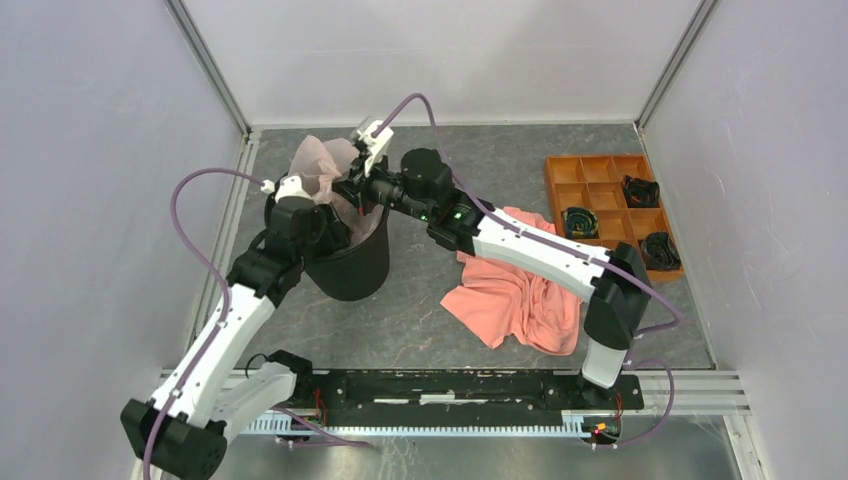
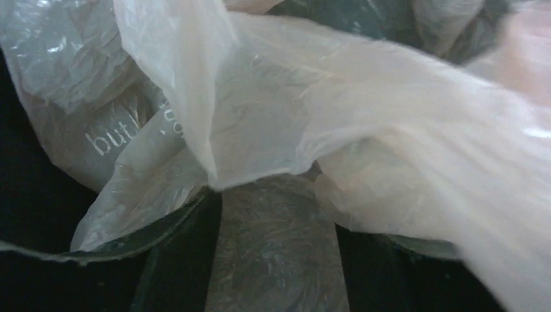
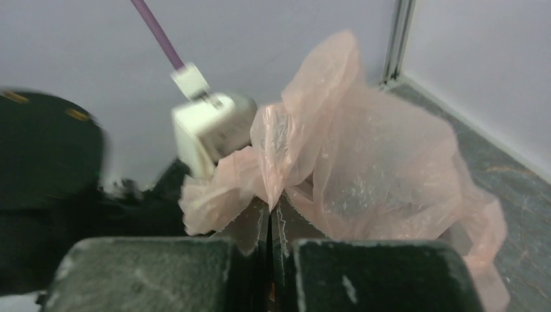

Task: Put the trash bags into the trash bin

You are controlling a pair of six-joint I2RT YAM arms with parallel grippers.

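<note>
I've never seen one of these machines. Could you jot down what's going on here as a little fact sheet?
Bag: pale pink plastic bag, bunched over the bin's mouth, only partly in
Bin: black trash bin, standing
Right gripper: shut, pinching the bag
Left gripper: among the bag's folds at the bin; grip unclear
Elsewhere: coral cloth right of the bin; orange tray holding black items

Crumpled translucent pale pink trash bag bunched over rim, black round trash bin upright
</note>
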